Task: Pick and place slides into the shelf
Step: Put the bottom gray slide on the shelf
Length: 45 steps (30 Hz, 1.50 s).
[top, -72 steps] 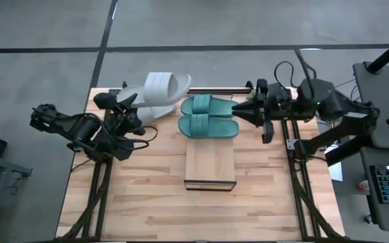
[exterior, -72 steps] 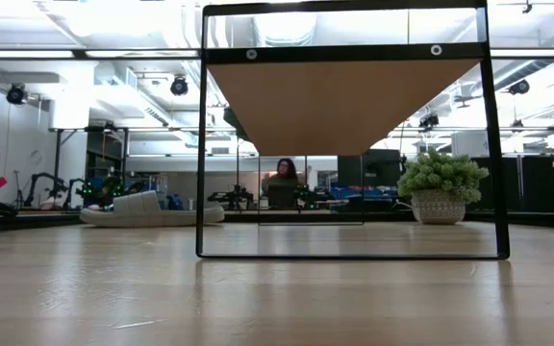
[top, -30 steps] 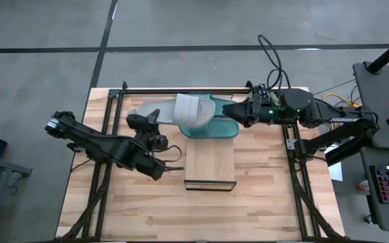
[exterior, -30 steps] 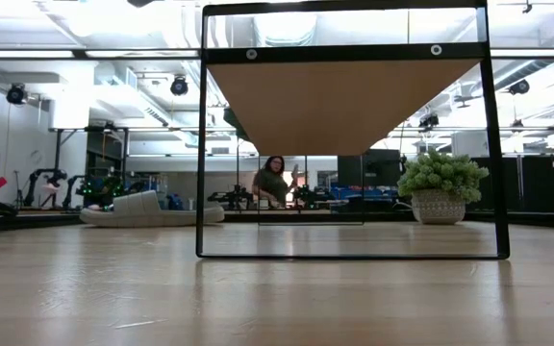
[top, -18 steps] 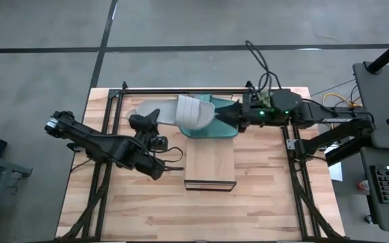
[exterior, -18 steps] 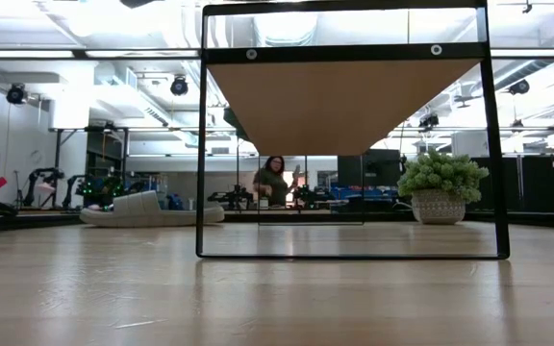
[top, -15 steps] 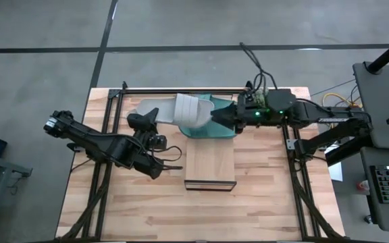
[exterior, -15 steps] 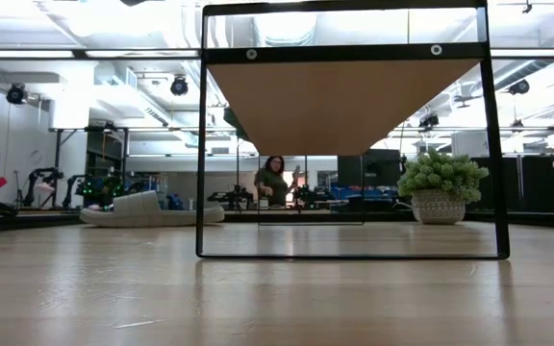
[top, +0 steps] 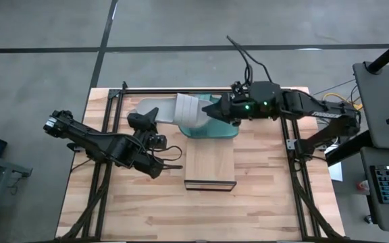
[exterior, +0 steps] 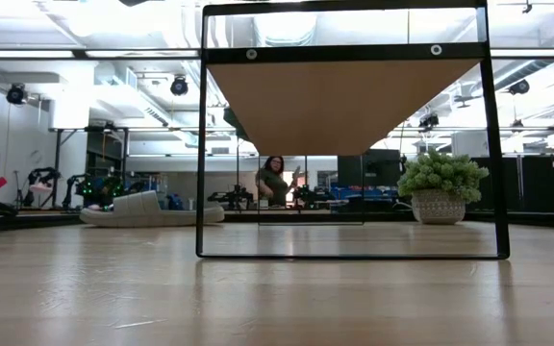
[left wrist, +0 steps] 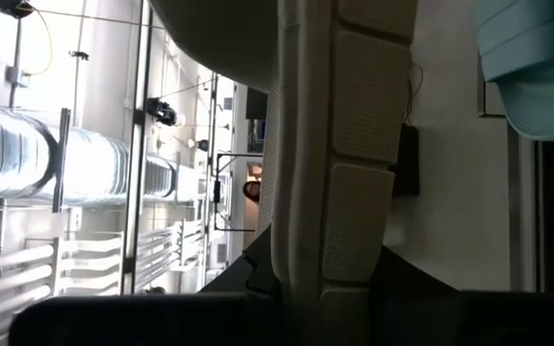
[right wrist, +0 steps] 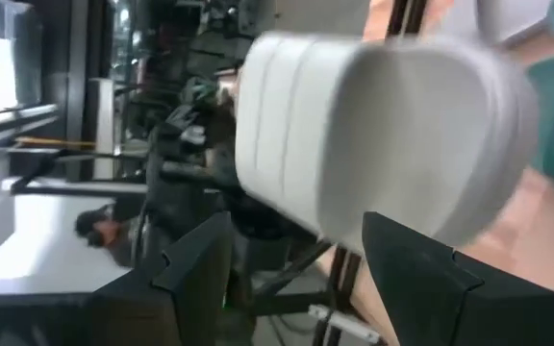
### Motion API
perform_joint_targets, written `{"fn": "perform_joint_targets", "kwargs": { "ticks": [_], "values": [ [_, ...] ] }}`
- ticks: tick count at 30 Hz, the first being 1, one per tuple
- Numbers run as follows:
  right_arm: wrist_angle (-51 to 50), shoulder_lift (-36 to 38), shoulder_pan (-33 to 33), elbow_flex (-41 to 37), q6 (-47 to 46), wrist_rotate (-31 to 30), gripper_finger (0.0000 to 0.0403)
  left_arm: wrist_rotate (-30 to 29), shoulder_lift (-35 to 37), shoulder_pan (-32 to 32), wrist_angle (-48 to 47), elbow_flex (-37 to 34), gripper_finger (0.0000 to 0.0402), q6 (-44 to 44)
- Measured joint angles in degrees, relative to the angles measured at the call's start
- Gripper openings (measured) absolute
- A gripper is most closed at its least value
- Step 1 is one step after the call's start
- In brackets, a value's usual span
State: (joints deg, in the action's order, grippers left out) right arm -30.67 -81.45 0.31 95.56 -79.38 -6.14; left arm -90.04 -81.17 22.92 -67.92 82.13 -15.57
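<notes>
While the left gripper [top: 155, 123] stays clamped on the heel of a light grey slide [top: 174, 111], holding it across the teal slides [top: 211, 125] at the far end of the shelf [top: 210, 162], the right gripper [top: 216, 111] has moved a little left from beside the teal slides' right end. Its fingers stand wide apart at the grey slide's toe and grip nothing. A couple of seconds ago it hung a little farther right and the grey slide sat off to the left. My guess is a handover or a two-armed steadying, with the grey slide not yet settled on the shelf.
</notes>
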Motion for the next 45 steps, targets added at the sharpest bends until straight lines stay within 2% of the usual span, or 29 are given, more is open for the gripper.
{"fn": "perform_joint_targets", "kwargs": {
  "ticks": [5, 11, 19, 36, 45],
  "values": [
    [-1.88, -3.15, -1.58, 6.4, 2.87, -0.05, 0.0224, 0.0, 0.0, 0.0, 0.06, 0.02, 0.0038, 0.0],
    [-11.64, -7.84, -2.57, 14.07, 3.95, 0.1, 0.0224, 0.0, 0.0, -0.04, 0.37, 0.02, 0.0038, 0.04],
    [-15.67, -12.89, -2.6, 21.24, 5.39, 1.22, 0.0224, 0.02, 0.0, -0.04, 1.86, 0.02, 0.0037, 0.13],
    [-12.89, -15.05, -2.71, 21.37, 4.76, 2.02, 0.022, 0.02, -0.02, -0.04, 3.56, -0.02, 0.0037, 0.15],
    [-12.94, -15.24, -2.73, 21.35, 4.9, 2.05, 0.0163, 0.02, -0.02, -0.04, 3.87, -0.02, 0.0037, 0.15]
  ]
}}
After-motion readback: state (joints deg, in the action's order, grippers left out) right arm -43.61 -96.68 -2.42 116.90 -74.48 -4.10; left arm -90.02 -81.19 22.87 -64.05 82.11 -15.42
